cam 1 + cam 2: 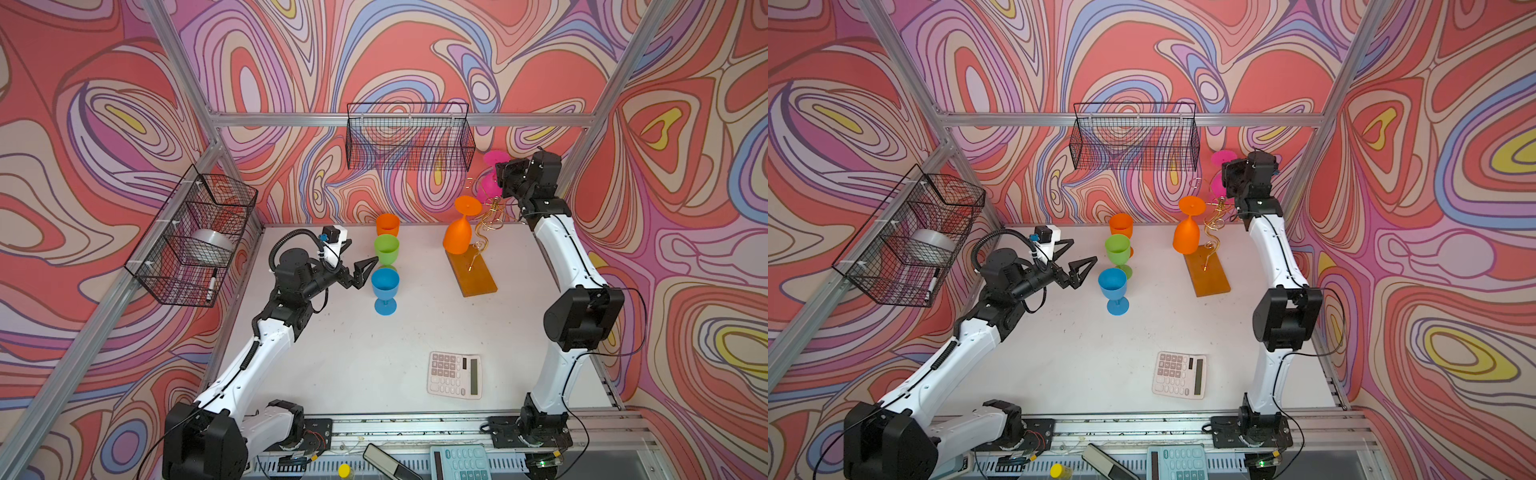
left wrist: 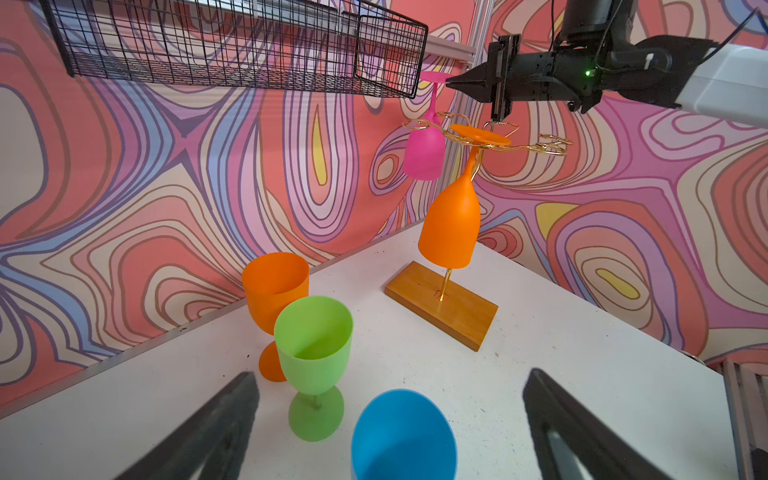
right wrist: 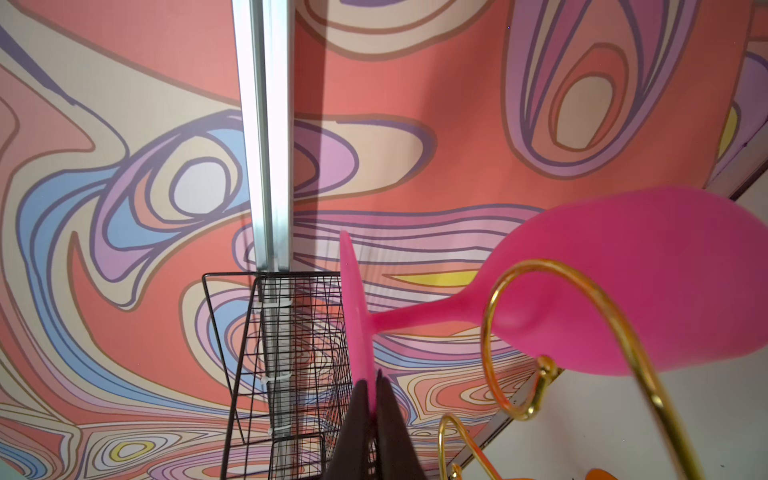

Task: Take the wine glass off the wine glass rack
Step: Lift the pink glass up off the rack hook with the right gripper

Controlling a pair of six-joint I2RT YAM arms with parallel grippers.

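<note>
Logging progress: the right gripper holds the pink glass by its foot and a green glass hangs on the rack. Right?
No: the left wrist view shows an orange glass hanging on the rack, not a green one. The rest holds.

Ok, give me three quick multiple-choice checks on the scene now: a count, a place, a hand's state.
1. Glasses standing upright on the table: A) one B) two C) three
2. The upside-down orange glass is: A) lying on the table B) hanging on the gold rack C) rim-down on the table
3. The right hand is: A) shut on the pink glass by its foot B) open wide C) shut on the rack's wire

1 C: upright orange glass, green glass, blue glass.
2 B: its foot sits on a rack arm, bowl hanging down.
3 A: the right wrist view shows it pinching the foot's rim.
</note>
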